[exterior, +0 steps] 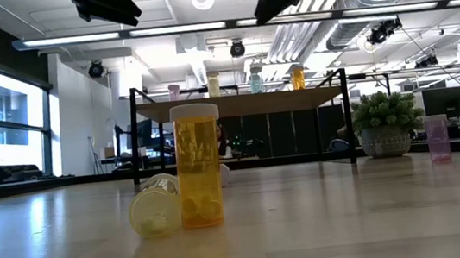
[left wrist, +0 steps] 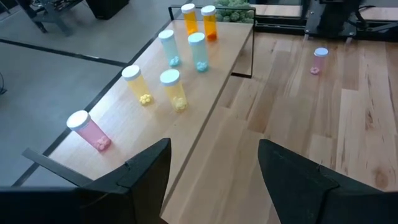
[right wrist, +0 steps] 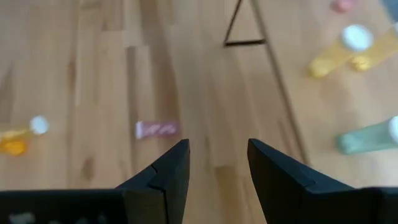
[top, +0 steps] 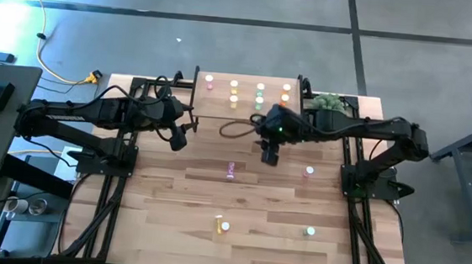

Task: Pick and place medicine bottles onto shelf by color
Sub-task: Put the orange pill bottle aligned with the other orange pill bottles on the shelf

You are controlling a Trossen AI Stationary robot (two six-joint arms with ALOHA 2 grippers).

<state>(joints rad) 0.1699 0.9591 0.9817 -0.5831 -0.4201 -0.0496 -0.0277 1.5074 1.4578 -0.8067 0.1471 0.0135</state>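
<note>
The shelf (top: 247, 95) stands at the table's far edge and carries several upright bottles: one pink (left wrist: 90, 130), two yellow (left wrist: 174, 90), two green (left wrist: 198, 51) and two orange (left wrist: 209, 22). On the table, a pink bottle (right wrist: 157, 129) lies on its side at mid table. Another pink bottle (top: 309, 170) stands to its right. An orange bottle (exterior: 199, 165) stands near the front with a yellow one (exterior: 157, 208) lying beside it. A green bottle (top: 310, 231) stands front right. My left gripper (left wrist: 214, 168) is open and empty above the shelf's left front corner. My right gripper (right wrist: 217, 155) is open and empty above the table, just in front of the shelf.
A green potted plant (top: 329, 101) stands at the shelf's right end. The arms' black frames run along both sides of the table (top: 168, 245). Mostly bare wood lies between the shelf and the front bottles.
</note>
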